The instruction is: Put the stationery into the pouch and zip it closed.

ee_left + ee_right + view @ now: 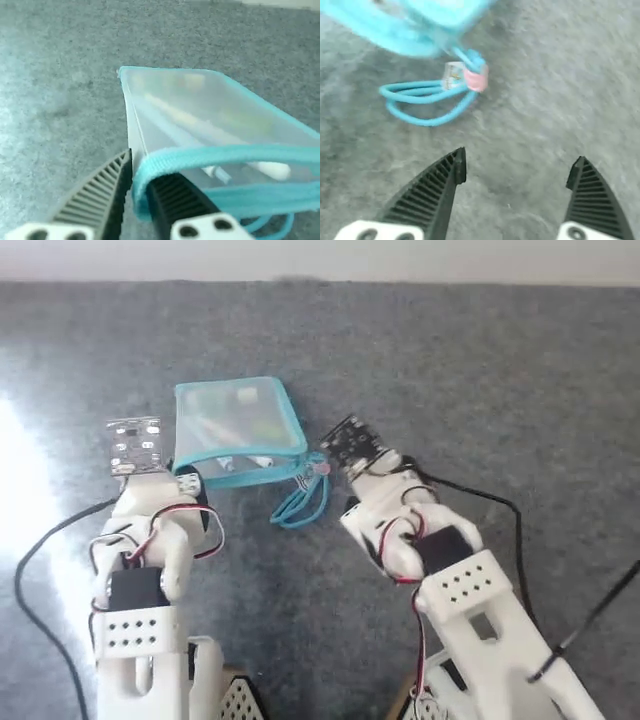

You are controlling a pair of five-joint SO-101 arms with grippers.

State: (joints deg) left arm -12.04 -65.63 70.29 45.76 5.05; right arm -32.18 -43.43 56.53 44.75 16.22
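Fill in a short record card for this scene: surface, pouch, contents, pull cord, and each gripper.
Table: grey, felt-like
Pouch: translucent, teal trim, partly lifted, mouth looks partly open
Stationery: pens, inside the pouch
Cord: teal loop with a pink tag, lying at the pouch's corner
Left gripper: shut on the pouch's teal rim at its other corner
Right gripper: open, above the table near the cord

The left arm [145, 580] stands at 7 o'clock in the high view and reaches toward 12, the left pincer [132, 167] clamped on the pouch [200, 115] rim. The right arm [450, 575], at 5 o'clock, leans toward 11, the right pincer [520, 160] spread wide and empty.
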